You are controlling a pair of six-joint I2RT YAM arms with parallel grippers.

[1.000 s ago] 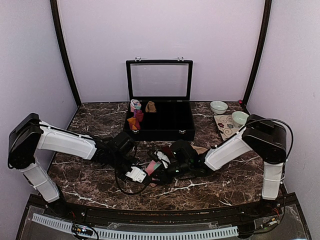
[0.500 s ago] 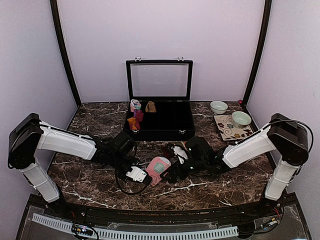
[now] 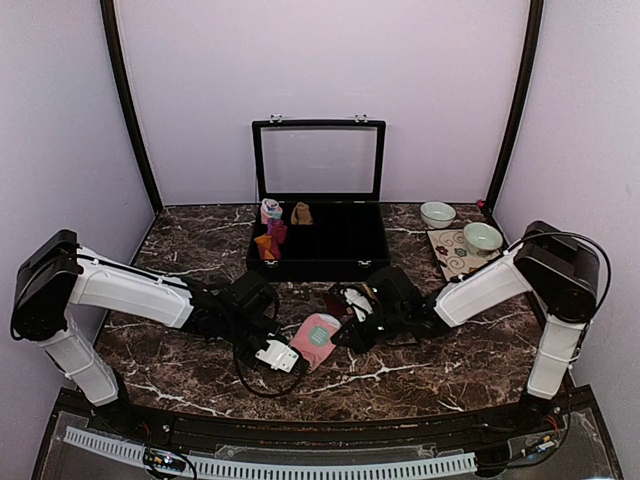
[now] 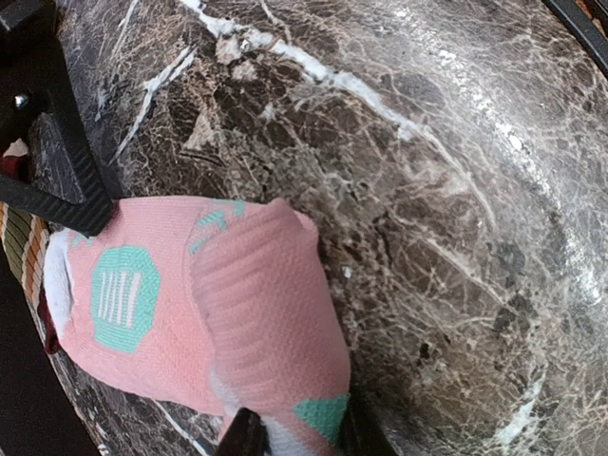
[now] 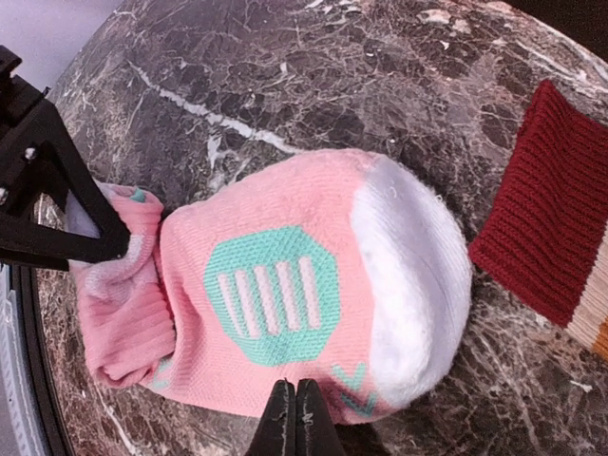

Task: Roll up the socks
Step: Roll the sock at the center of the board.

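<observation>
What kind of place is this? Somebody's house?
Probably a robot practice booth, not a house: plain lilac walls close in a dark marble-patterned table, and a white-and-black left arm and right arm, based at its near edge, reach a pink mint-patterned sock.

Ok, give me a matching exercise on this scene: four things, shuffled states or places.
1 pink soft sock with mint pattern
2 black hinged case with clear lid
3 dark red ribbed knit sock
4 right claw

A fingers closed together
B lid standing open
C end pinched by the left claw
D flat beside the pink sock

Pairs: 1-C, 2-B, 3-D, 4-A
</observation>
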